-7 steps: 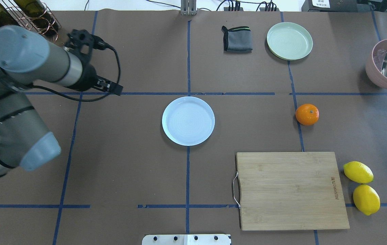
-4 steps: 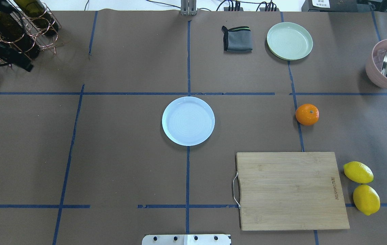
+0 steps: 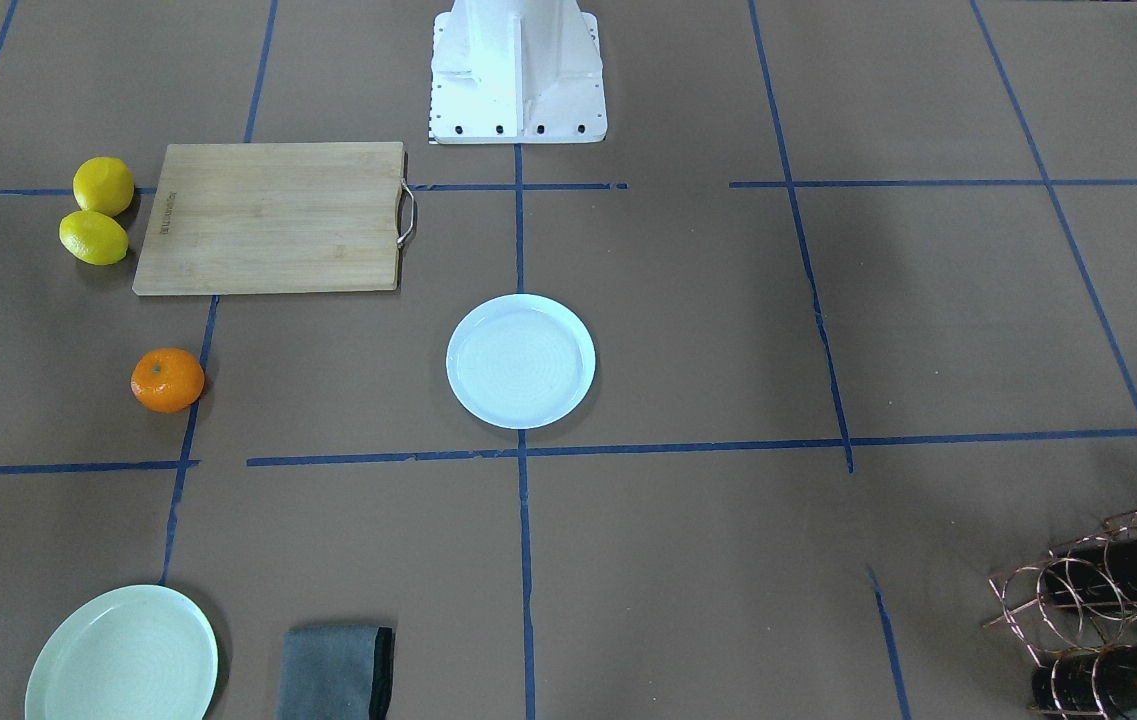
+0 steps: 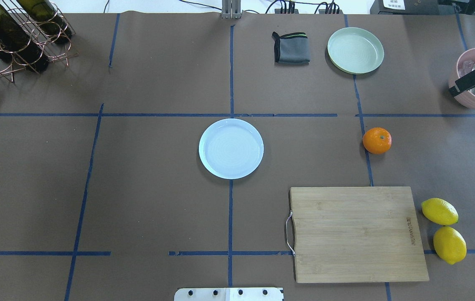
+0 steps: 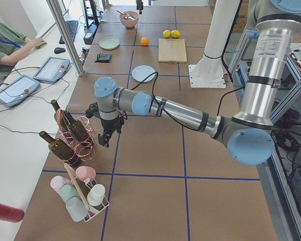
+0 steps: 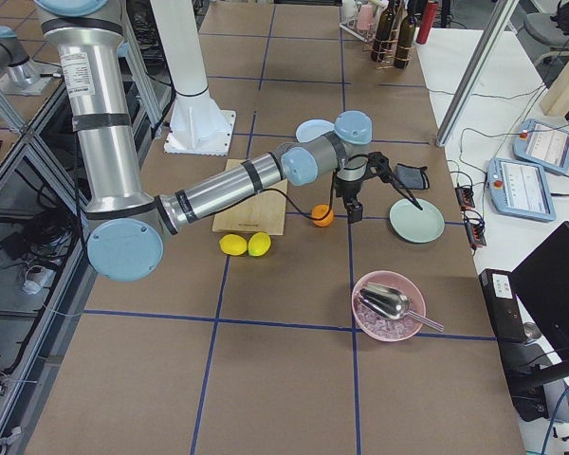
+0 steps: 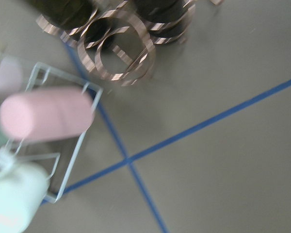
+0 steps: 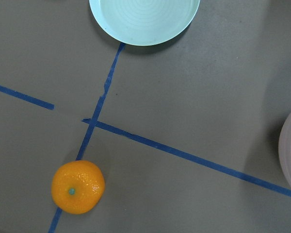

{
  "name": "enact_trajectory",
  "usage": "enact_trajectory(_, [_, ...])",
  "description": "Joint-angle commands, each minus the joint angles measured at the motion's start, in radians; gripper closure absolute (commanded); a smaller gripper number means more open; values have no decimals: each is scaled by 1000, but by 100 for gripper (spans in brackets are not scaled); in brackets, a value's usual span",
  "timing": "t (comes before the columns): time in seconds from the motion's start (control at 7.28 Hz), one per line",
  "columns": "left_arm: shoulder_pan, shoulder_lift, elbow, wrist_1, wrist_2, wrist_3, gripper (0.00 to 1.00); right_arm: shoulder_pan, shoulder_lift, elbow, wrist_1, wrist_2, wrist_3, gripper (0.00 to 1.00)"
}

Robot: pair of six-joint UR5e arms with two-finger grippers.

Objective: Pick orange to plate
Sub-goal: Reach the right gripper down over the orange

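The orange point(image 4: 377, 140) sits on a blue tape line right of centre and shows at the lower left of the right wrist view point(image 8: 77, 187). Nothing touches it. The white, faintly bluish plate point(image 4: 231, 148) lies empty at the table's middle, well left of the orange. My right gripper point(image 4: 454, 90) pokes in at the right edge, high over the pink bowl; only a dark bar of it shows, but it is open. In the right side view it hangs close beside the orange point(image 6: 322, 216). My left gripper point(image 5: 104, 140) hovers by the wine rack, state unclear.
A mint-green plate point(image 4: 355, 50) and a folded grey cloth point(image 4: 290, 47) lie at the back right. A wooden cutting board point(image 4: 356, 234) sits in front of the orange, with two lemons point(image 4: 439, 211) to its right. A pink bowl point(image 4: 463, 100) holds a metal scoop. The bottle rack point(image 4: 11, 33) stands at the back left.
My left arm has swung off to the left and out of the overhead view. My right gripper's dark tip has come further in over the pink bowl. Orange and plate have not moved.
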Motion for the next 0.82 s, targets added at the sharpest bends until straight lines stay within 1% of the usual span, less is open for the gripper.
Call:
enact_trajectory(0.0, [-63,117,-13,-58,-60,17,0,-59,2,9,6,-32,72,0])
enact_trajectory(0.14, [-60,118,0,-57,-56,14,0,-115,2,9,23,-80,157,0])
enact_trajectory(0.41, [-60,118,-2,-58,-54,11,0,-252,2,-25,197,-179,396,0])
enact_trajectory(0.55, [-62,122,-10,-60,-54,12,0,-306,2,-28,231,-228,467,0])
enact_trajectory(0.69, [-63,122,-22,-60,-54,14,0,-343,1,-34,235,-274,474,0])
